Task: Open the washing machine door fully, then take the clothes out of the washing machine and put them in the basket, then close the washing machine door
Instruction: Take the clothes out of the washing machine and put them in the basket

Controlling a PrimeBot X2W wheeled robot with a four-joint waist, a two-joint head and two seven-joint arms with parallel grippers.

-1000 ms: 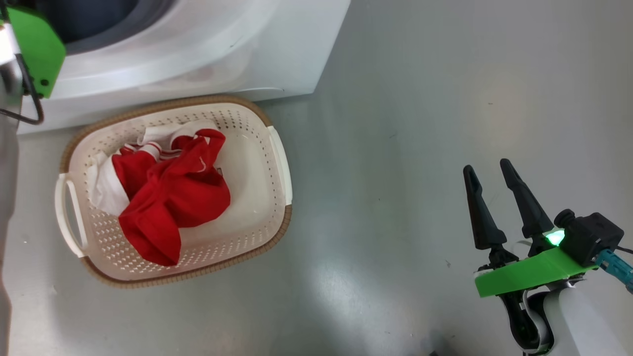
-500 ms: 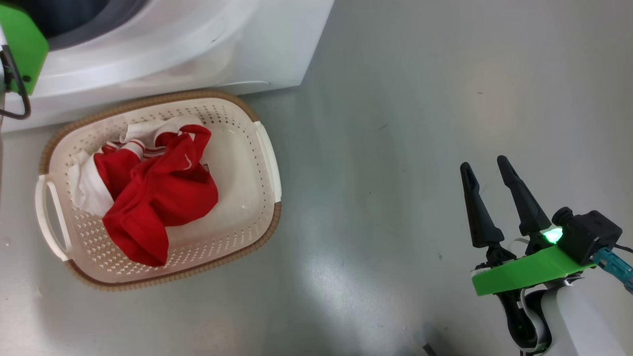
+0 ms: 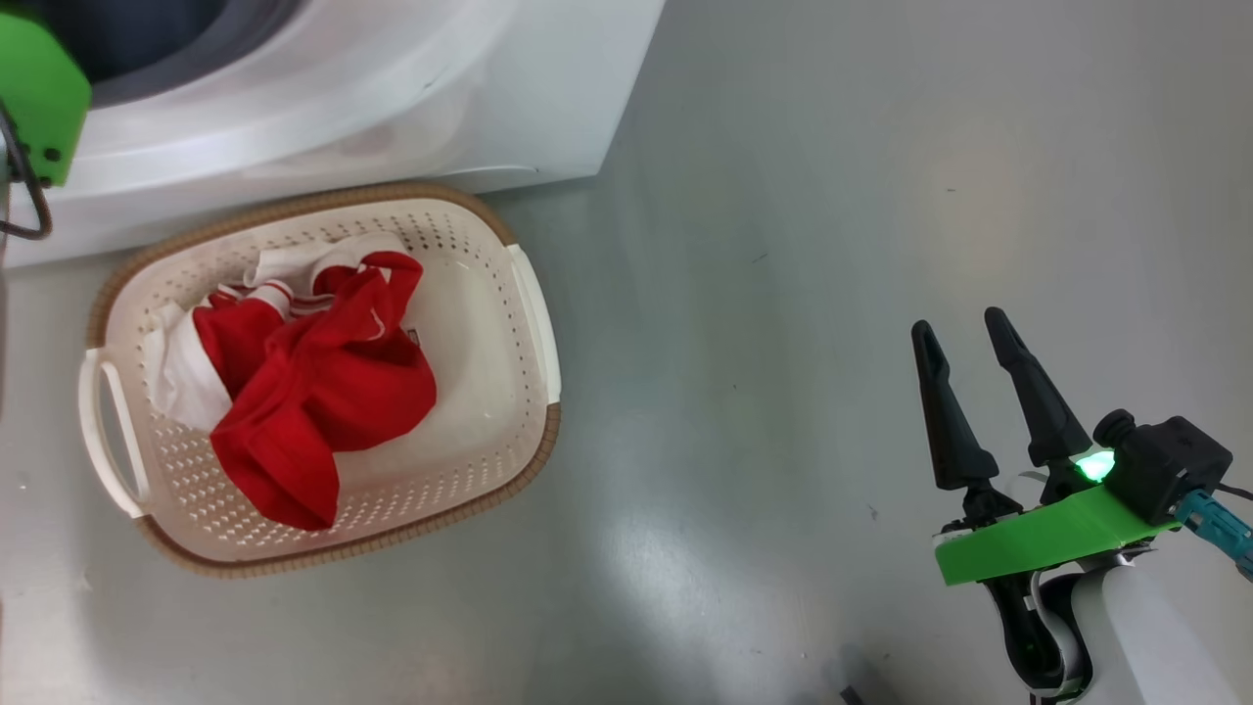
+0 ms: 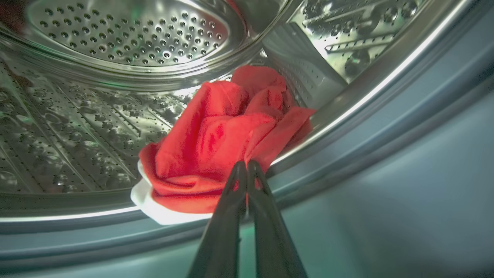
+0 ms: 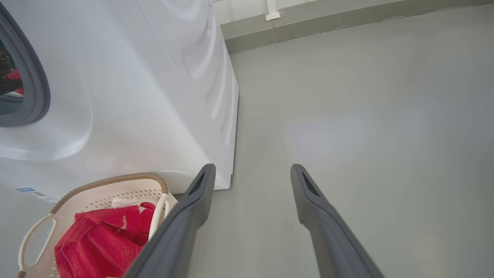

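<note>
Clothes (image 4: 216, 143): red bundle on drum (image 4: 115, 38) lip, left hand (image 4: 247, 165) pressed together, pinching its near fold; another piece (image 3: 323, 392) sits in basket (image 3: 533, 294). Right hand (image 3: 959, 323) spread, idle. Draw out slowly, lift clear of gasket (image 4: 386, 154), avoid snagging before swinging over.

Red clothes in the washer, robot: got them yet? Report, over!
Left gripper shut on red garment at drum lip. Right gripper open, empty. Other red clothes already in basket. Nothing blocking.
</note>
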